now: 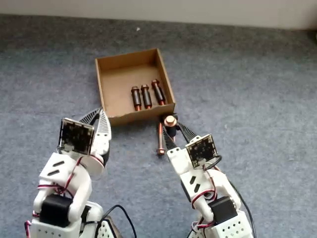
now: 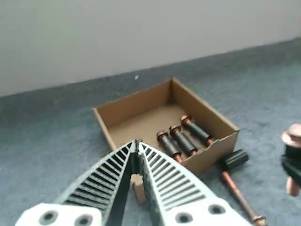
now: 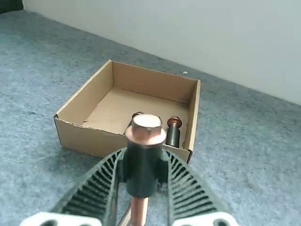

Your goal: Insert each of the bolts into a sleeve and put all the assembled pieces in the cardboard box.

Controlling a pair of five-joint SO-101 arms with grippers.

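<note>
While three sleeved bolts [image 1: 147, 96], copper in black, lie side by side in the cardboard box [image 1: 106, 74], the right claw [image 3: 141, 157] clamps a fourth [image 3: 147, 129] upright just outside its near wall. The left wrist view reveals a loose bolt [image 2: 240, 195] on the carpet [image 2: 47, 141], black sleeve [image 2: 234, 160] at one end. The left claw [image 2: 136, 146] is pressed together, empty.

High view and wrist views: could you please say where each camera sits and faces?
High view: overhead, looking down on cardboard box and both arms.
Left wrist view: on left arm, facing box past shut left gripper.
Right wrist view: on right arm, facing box over right gripper clamping a sleeved bolt.
All share the box.
</note>
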